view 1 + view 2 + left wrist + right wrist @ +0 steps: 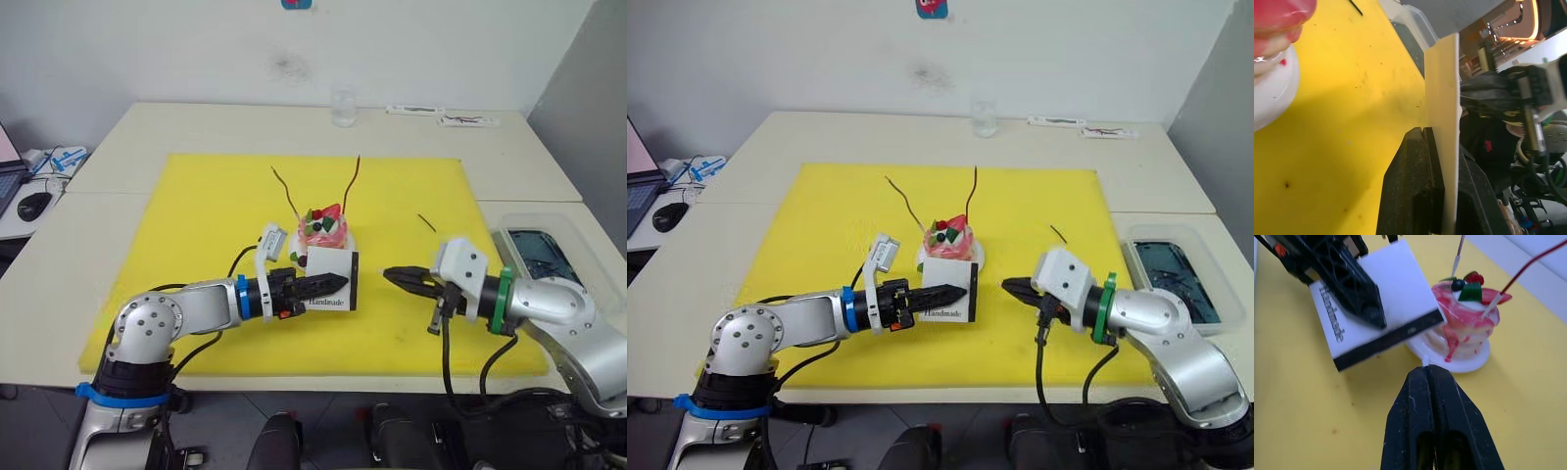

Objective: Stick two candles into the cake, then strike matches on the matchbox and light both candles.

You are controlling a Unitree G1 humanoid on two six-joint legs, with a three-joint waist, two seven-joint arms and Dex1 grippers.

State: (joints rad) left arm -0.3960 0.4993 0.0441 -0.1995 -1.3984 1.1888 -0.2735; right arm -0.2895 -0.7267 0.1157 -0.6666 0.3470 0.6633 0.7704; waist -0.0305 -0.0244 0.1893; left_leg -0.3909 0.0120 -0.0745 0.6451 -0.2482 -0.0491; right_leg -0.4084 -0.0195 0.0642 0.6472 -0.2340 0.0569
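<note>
From the head view, I have the matchbox (328, 278) clamped upright in my left gripper (328, 284), just in front of the cake (325, 231), both candles (351, 185) already planted. My left wrist view shows the box edge pinched between closed fingers (1410, 191). Right wrist view: my right gripper (1426, 374) is closed, a pale match tip apparently protruding, aimed at the black striking strip (1388, 342) just ahead.

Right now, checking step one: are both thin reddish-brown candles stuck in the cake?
In: both thin reddish-brown candles stand tilted from the pink-and-white cake.
</note>
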